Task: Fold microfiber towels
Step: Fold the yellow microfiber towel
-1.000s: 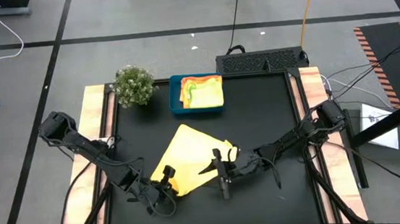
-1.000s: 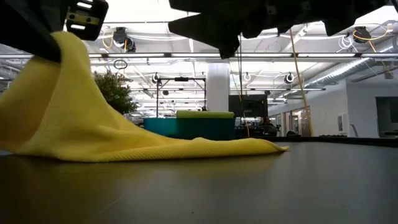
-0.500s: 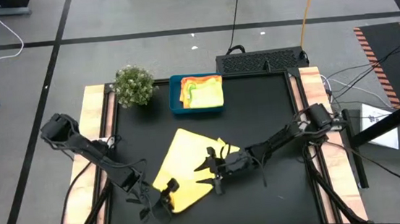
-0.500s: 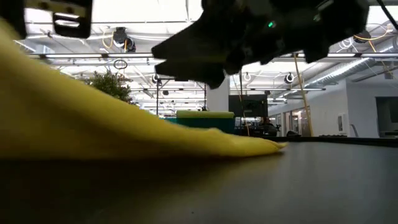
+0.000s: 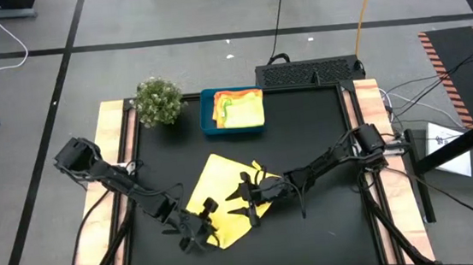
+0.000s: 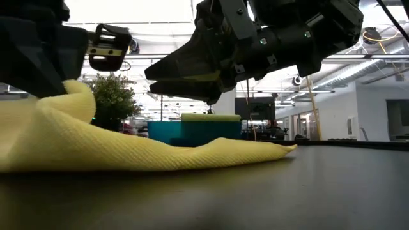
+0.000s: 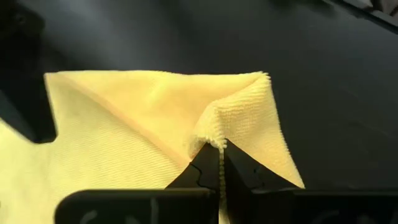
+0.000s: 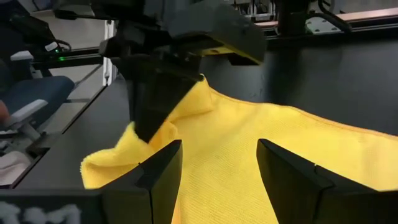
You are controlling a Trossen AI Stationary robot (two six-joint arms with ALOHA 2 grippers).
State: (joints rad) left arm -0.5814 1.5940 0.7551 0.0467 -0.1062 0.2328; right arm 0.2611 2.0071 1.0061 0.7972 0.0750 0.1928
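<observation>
On the worktop's near-left part, the left gripper [image 5: 200,230] sat low with its jaws pinched tight on a corner of the yellow towel [image 5: 221,190], the pinched bit puckered up off the black worktop [image 5: 305,126]. The towel itself lay spread near the middle of the worktop, toward the near edge, partly doubled over. Just right of it, the right gripper [image 5: 244,202] hung above the cloth with its fingers [image 8: 163,169] spread apart and nothing between them.

Risks, as I judged: the left grip was only on a small edge of cloth, so a quick pull could slip it free and drop the fold. The two grippers were near each other over the same towel, so a crossing move could bump them. If the right one came down off the edge, it would drag the layer and skew the fold.

Counts: one loose yellow towel; one blue tray [image 5: 209,124] at the far edge holding a stack of folded towels [image 5: 240,109], number unclear; one small plant [image 5: 157,100] at the far-left corner; two arms.
</observation>
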